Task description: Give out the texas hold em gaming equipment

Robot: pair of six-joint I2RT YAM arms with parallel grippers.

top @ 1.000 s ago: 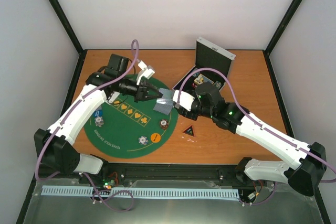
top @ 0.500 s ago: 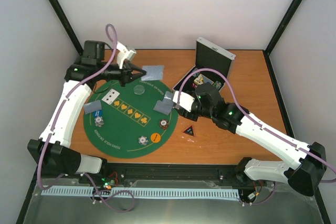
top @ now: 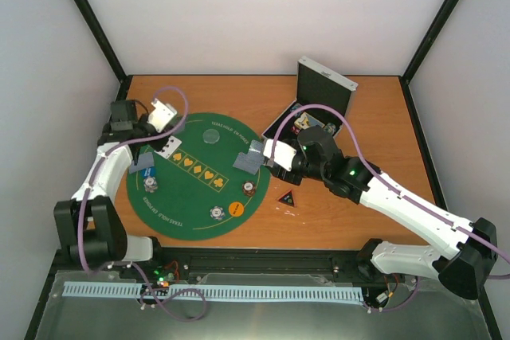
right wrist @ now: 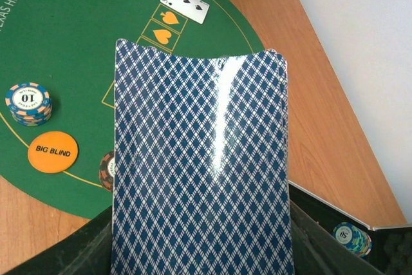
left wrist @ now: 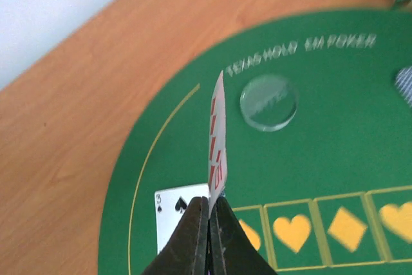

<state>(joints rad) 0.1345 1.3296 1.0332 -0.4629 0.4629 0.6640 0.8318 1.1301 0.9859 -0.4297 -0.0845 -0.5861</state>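
the left tool, pressed tight, pinches one card edge-on above the green mat's left part; only red pips show. the right tool clamps a blue-diamond-backed deck that hides most of its fingers, at the mat's right edge.

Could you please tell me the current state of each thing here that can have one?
left tool, shut on a red-pip card held edge-up.
right tool, part open around the deck of cards, backs showing.
silver case, lid open.
three of spades, face up on the green mat.
clear disc, lying flat on the mat.
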